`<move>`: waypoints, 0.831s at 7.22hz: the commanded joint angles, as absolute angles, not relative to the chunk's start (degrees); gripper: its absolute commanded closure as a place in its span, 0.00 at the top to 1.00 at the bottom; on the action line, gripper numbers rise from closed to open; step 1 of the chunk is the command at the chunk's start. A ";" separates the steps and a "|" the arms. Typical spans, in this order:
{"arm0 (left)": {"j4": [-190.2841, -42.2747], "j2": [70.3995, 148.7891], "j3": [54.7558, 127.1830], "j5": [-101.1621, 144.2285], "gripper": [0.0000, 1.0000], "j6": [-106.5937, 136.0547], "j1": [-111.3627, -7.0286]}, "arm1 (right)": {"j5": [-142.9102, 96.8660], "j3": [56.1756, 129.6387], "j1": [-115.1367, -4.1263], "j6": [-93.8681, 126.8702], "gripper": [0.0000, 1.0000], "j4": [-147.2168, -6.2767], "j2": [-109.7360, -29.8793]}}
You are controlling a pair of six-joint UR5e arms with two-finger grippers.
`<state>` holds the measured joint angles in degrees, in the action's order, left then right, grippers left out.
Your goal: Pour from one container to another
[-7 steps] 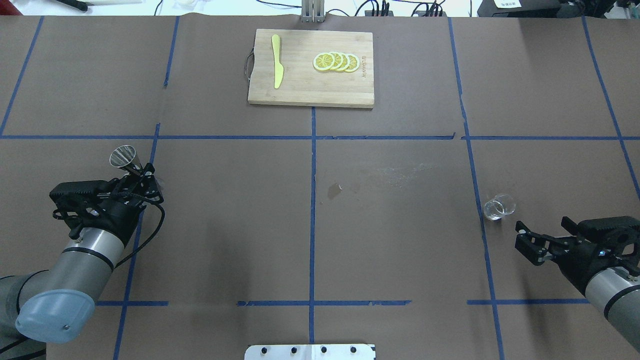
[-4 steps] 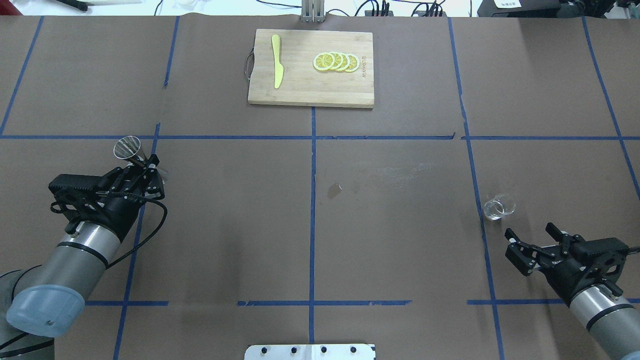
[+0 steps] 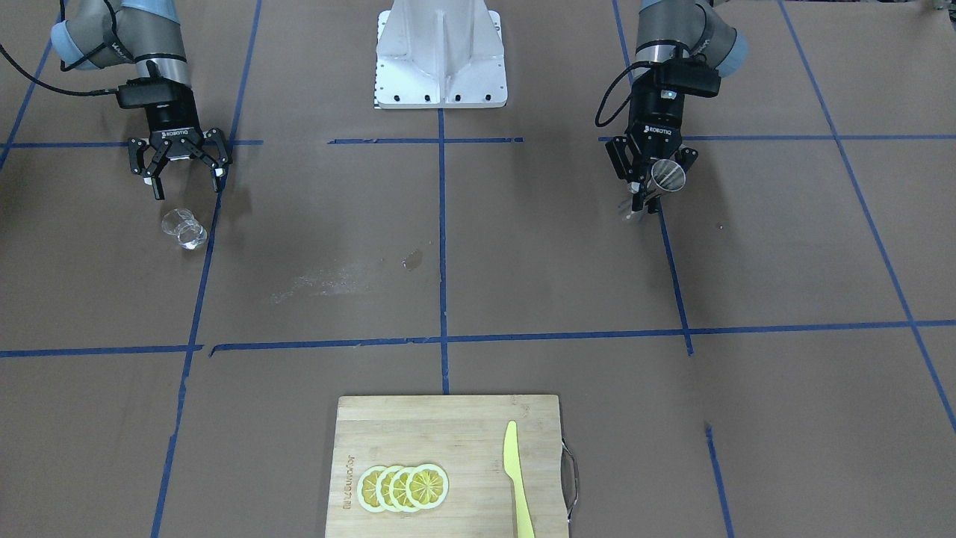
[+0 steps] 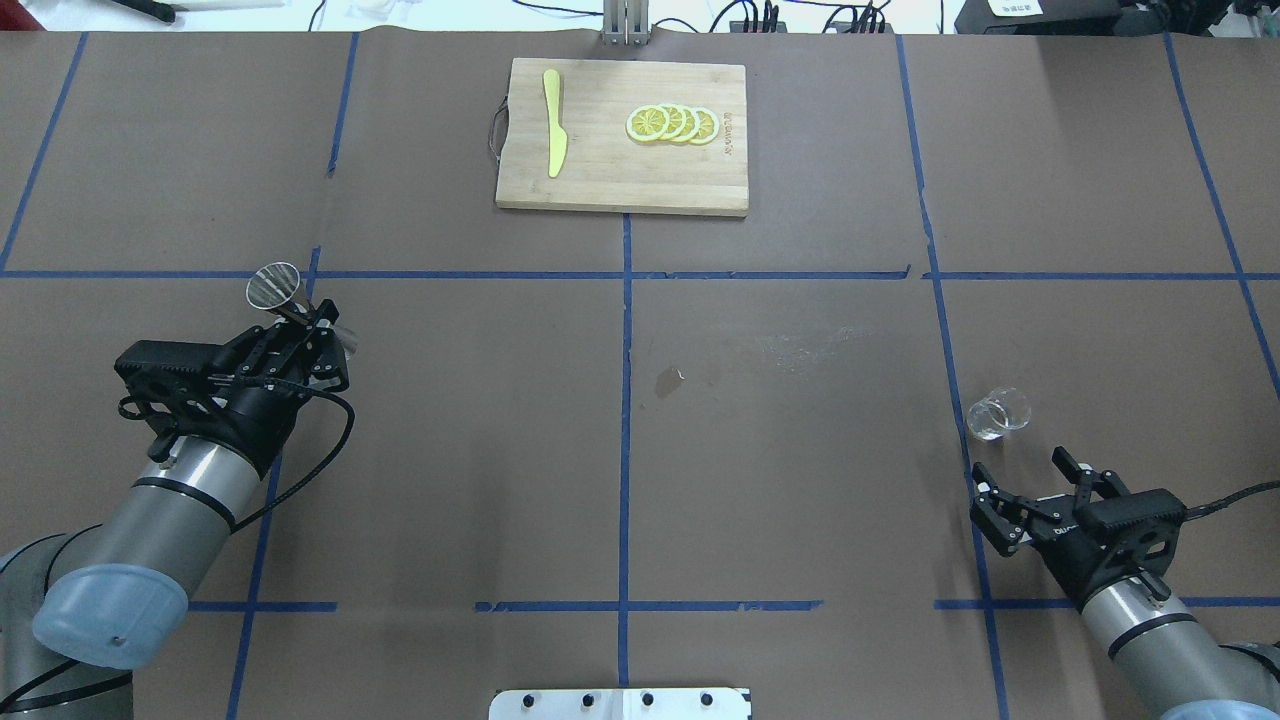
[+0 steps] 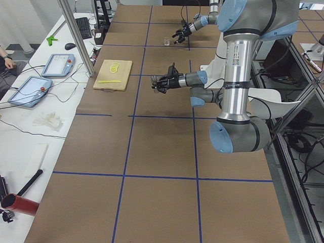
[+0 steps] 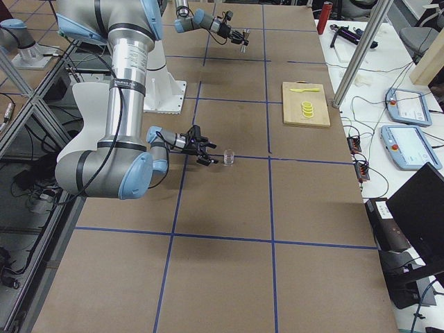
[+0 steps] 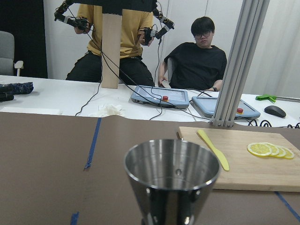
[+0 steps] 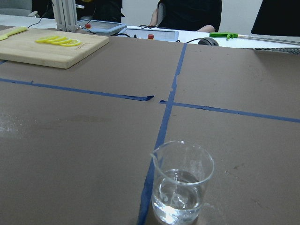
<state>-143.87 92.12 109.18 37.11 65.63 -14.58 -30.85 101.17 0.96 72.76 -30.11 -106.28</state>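
Exterior front-facing view: your right gripper (image 3: 188, 191) hangs spread wide just behind the glass measuring cup (image 3: 184, 228) without touching it, lined up, I judge, to close on its sides. The cup stands upright on the table (image 3: 523, 261), beside a blue tape line (image 3: 200, 269). Your left gripper (image 3: 644, 196) is clenched on the steel jigger (image 3: 667, 176), which is held off the table.

Overhead exterior view: the cup (image 4: 998, 413) and the jigger (image 4: 275, 287) sit well apart, at opposite sides, so you must bring them together before pouring. The right gripper (image 4: 1020, 470) is empty. The left gripper (image 4: 318, 322) pinches the jigger at its waist, leaving the upper cone free to receive.

Exterior right view: the cup (image 6: 229, 157) is just ahead of the near arm's fingers.

Left wrist-mounted view: the jigger (image 7: 172, 180) has its long axis roughly vertical, mouth up, and looks dry inside.

Right wrist-mounted view: the cup (image 8: 182, 189) stands with its axis vertical and a little clear liquid at the bottom. Its pour lip points to the view's left. You cannot make out the handle.
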 commanded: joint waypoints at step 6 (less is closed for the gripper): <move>-143.88 92.46 108.90 38.41 0.00 65.74 -15.55 | -32.52 97.83 -6.14 68.47 1.00 -30.15 -100.38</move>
<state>-143.88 92.43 108.94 38.25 65.71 -15.27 -32.12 99.14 -5.06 69.21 -30.14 -102.52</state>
